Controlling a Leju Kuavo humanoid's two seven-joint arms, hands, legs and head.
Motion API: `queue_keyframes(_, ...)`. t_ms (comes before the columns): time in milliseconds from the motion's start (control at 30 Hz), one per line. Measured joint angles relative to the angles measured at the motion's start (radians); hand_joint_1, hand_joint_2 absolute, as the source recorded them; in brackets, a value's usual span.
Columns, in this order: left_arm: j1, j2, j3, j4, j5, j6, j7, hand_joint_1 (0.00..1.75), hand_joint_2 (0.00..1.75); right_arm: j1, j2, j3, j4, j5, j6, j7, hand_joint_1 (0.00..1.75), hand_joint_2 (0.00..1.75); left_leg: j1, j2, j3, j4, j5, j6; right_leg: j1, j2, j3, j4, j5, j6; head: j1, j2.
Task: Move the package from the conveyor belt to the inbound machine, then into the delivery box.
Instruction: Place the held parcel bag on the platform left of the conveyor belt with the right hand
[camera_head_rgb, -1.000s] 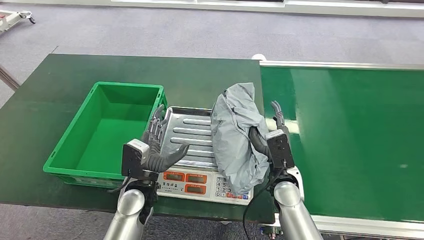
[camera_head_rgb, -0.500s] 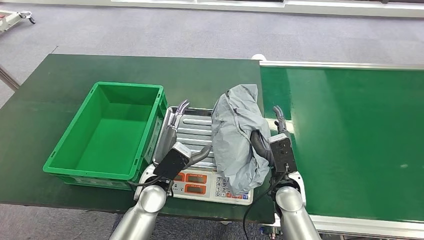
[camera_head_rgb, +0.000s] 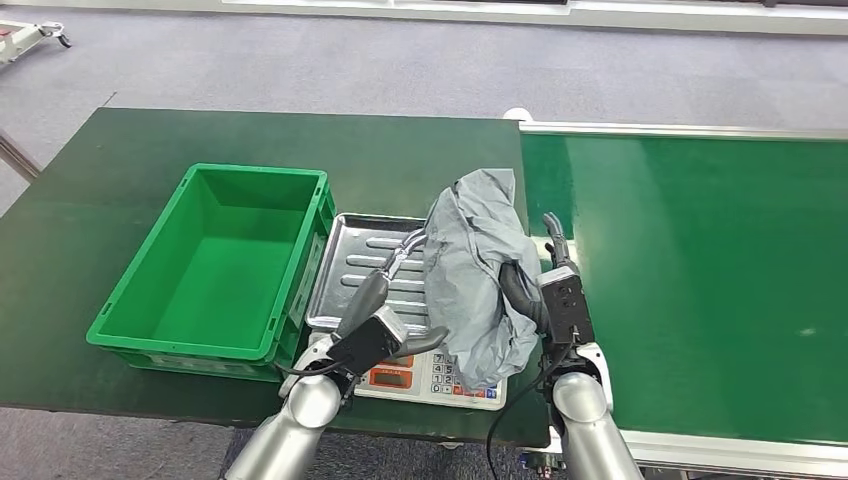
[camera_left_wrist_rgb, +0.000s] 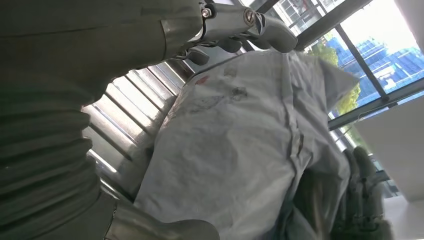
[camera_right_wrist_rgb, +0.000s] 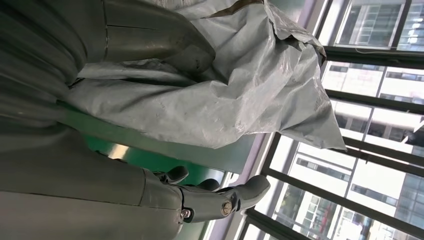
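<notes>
The grey plastic package (camera_head_rgb: 470, 270) stands tilted over the right edge of the scale's steel tray (camera_head_rgb: 360, 270). My right hand (camera_head_rgb: 535, 290) holds it from the right, thumb (camera_right_wrist_rgb: 160, 45) pressed into the bag (camera_right_wrist_rgb: 240, 85), with the fingers (camera_right_wrist_rgb: 220, 197) stretched out to the right of it, clear of the bag. My left hand (camera_head_rgb: 390, 300) reaches over the tray at the package's left side. Its fingers (camera_left_wrist_rgb: 240, 22) are spread at the bag's (camera_left_wrist_rgb: 235, 145) upper edge and its thumb (camera_left_wrist_rgb: 165, 227) lies under the lower edge; nothing is gripped.
The scale's keypad and red displays (camera_head_rgb: 440, 375) face me at the table's front edge. An empty green crate (camera_head_rgb: 215, 260) stands left of the scale. The green conveyor belt (camera_head_rgb: 700, 280) runs to the right of the package.
My left hand has swung right, from beside the crate across the tray to the package's left side. The right hand and the package have stayed in place.
</notes>
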Motion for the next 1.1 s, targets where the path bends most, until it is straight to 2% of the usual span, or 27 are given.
queue_keyframes(100,-0.031,0.0,-0.039,0.078,-0.102,0.025,-0.013,0.0,1.75,-0.005,0.0,0.0,0.005,-0.002,0.01,-0.006,0.0,1.75,0.0,0.0,0.0,0.0,0.0,0.0,0.0,0.0,0.0,0.0,0.0,0.0,0.0,0.0)
queue_keyframes(200,-0.095,0.004,-0.096,0.196,-0.178,-0.022,-0.057,0.0,1.75,-0.012,0.001,0.0,0.008,-0.004,0.025,-0.012,0.0,1.75,0.0,0.0,0.0,0.0,0.0,0.0,0.0,0.0,0.0,0.0,0.0,0.0,0.0,0.0)
queue_keyframes(300,-0.164,0.01,-0.137,0.308,-0.192,-0.079,-0.115,0.0,1.75,-0.018,0.002,0.0,0.009,-0.008,0.031,-0.016,0.0,1.75,0.0,0.0,0.0,0.0,0.001,-0.001,0.0,0.0,0.001,0.0,0.001,0.0,0.0,0.0)
queue_keyframes(500,-0.256,0.014,-0.186,0.435,-0.212,-0.127,-0.172,0.0,1.75,-0.018,0.002,0.0,0.005,-0.011,0.034,-0.023,0.0,1.75,0.0,-0.002,0.0,0.0,0.001,-0.001,0.0,-0.001,0.001,0.0,0.001,0.0,0.0,0.0)
queue_keyframes(733,-0.328,0.005,-0.225,0.53,-0.242,-0.082,-0.168,0.0,1.75,-0.006,0.002,0.0,-0.026,-0.009,0.037,-0.023,0.0,1.75,0.0,-0.002,0.0,0.0,0.001,-0.001,0.0,-0.001,0.001,0.0,0.001,0.0,0.0,0.0)
queue_keyframes(867,-0.349,-0.005,-0.24,0.557,-0.256,-0.049,-0.148,1.71,1.75,0.0,0.002,0.0,-0.036,-0.009,0.04,-0.025,0.0,1.75,0.0,-0.002,0.001,0.0,0.001,-0.001,0.0,-0.001,0.001,0.0,0.001,0.0,0.0,0.0)
queue_keyframes(1100,-0.376,-0.014,-0.246,0.577,-0.233,-0.061,-0.155,1.75,1.75,0.004,0.002,0.0,-0.045,-0.011,0.041,-0.029,0.0,1.75,0.0,-0.002,0.001,0.0,0.002,0.0,0.0,-0.001,0.002,0.0,0.001,0.0,0.0,0.0)
